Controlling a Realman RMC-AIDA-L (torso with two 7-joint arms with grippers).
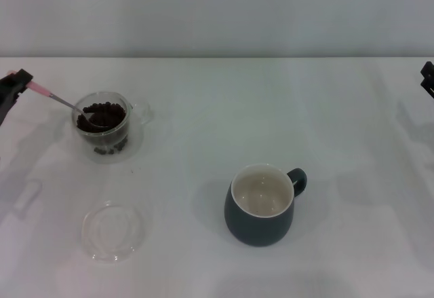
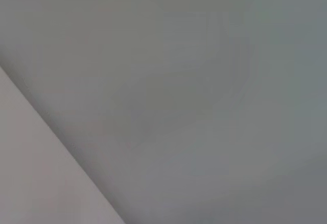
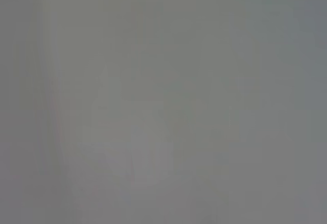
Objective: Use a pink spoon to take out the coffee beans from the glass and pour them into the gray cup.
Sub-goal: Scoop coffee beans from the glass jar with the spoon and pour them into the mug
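Pale pink handle, thin metal neck, silver bowl: the pink spoon (image 1: 64, 101), 1 item, upper left of the head view. Its long axis runs from the far left edge down and rightward, bowl end lowest and dipped into the coffee beans (image 1: 102, 116). The handle end sits clamped in the left pincer (image 1: 19, 82), at the frame's left edge.

Handling, by judgement: light, stiff, smooth and slim, so apt to twist in a grip; best held on the pink handle well back from the neck, as now. The loaded bowl must stay level in transit or beans roll off.

The glass (image 1: 103, 127): clear, side handle toward the right, upper left of frame, upright on the white counter (image 1: 217, 108), well filled with beans. Likely fragile and light enough to shift if the spoon levers its rim.

The gray cup (image 1: 260, 206): lower centre, upright, handle to the upper right, cream interior showing no beans; well apart from the glass.

A shallow clear dish (image 1: 112, 231): lower left.

The right pincer (image 1: 427, 79): right edge, idle; cannot tell its state.

Both wrist views show only blank grey.
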